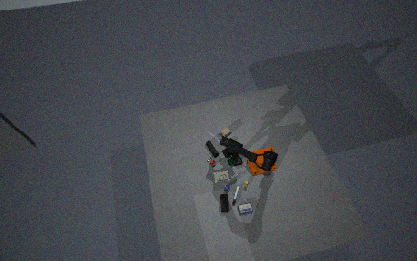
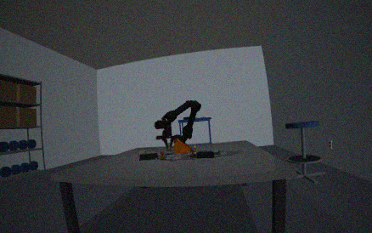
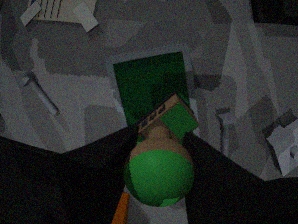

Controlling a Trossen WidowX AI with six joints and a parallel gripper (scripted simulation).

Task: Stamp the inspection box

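Observation:
My gripper (image 1: 231,160) (image 2: 169,146) (image 3: 160,137) is shut on a stamp (image 3: 159,176) with a round green knob and a rectangular wooden base with a green patch on top. In the wrist view the stamp's base overlaps the near right part of the green ink pad (image 3: 142,82), turned at an angle to it. Its underside is hidden, and I cannot tell whether it touches the pad. The pale inspection card (image 1: 221,177) (image 3: 62,11) lies flat on the bench, beyond the pad at the wrist view's top left, and only partly shows there. Its box cannot be read.
A red-topped piece (image 1: 212,163), a blue one (image 1: 227,189) and a yellow one (image 1: 247,183) stand around the card. A marker (image 1: 236,195), black blocks (image 1: 225,203) (image 1: 211,149), a white-blue box (image 1: 245,209) and a tan block (image 1: 226,131) also lie on the bench.

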